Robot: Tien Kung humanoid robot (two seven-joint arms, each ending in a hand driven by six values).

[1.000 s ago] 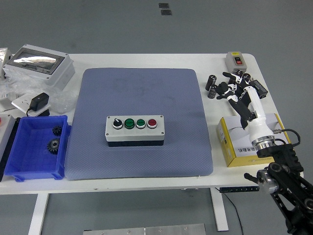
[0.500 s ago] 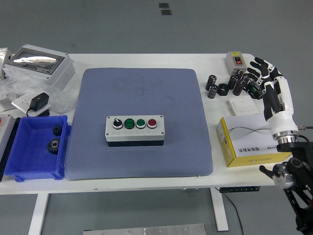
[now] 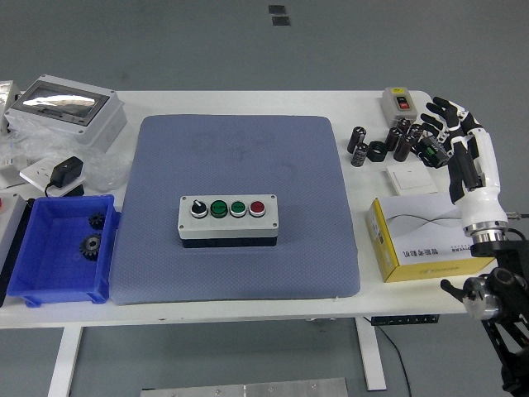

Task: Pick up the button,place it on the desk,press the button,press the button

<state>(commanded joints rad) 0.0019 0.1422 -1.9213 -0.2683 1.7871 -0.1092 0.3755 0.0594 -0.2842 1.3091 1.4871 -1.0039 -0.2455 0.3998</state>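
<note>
right hand (image 3: pixel 459 141) fingers spread, empty, shifted slightly right since 0.5 s ago | button box (image 3: pixel 229 220) unmoved on grey mat (image 3: pixel 240 157) | left arm out of view

And here's the right hand (image 3: pixel 459 132): white shell plates over black finger joints, dark fingertips. Its white forearm casing narrows to a silver metal ring at the wrist, and below that the arm is black, jointed, with a thin cable running alongside

Button box (image 3: pixel 229 219) sits on mat (image 3: pixel 240 157); right hand (image 3: pixel 463 141) spread.
</note>
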